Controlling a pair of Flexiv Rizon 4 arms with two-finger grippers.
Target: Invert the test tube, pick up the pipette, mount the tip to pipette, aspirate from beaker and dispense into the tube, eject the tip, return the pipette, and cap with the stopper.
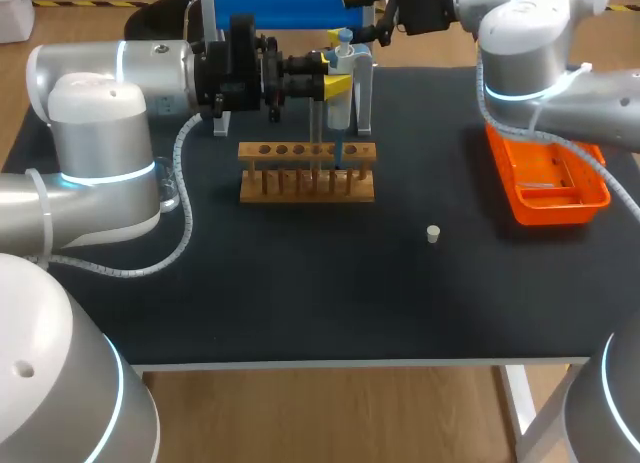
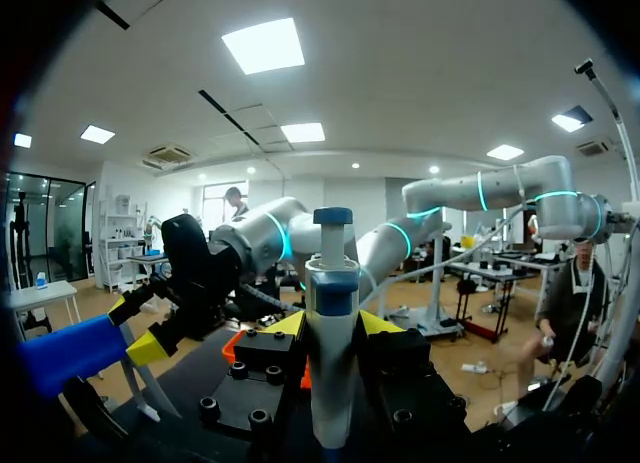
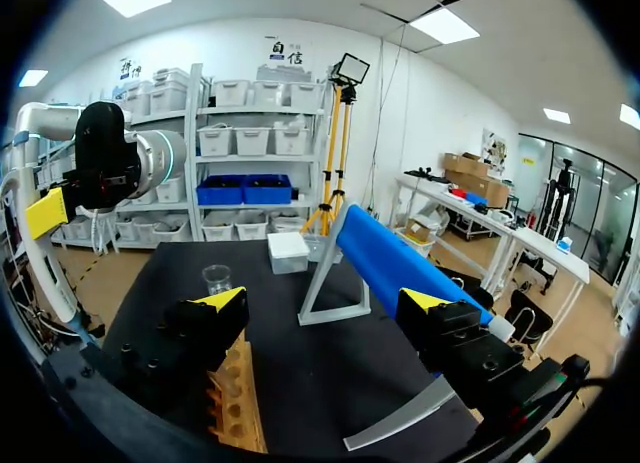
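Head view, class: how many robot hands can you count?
2. The left hand grips the pipette over the wooden rack; the right hand is open at the back, beside the blue tube.

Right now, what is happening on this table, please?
The left gripper is shut on the pipette and holds it upright over the wooden rack, its lower end down at the rack's holes. The right gripper is open and empty at the back of the table. The stopper lies loose on the table, so capping is not yet done.
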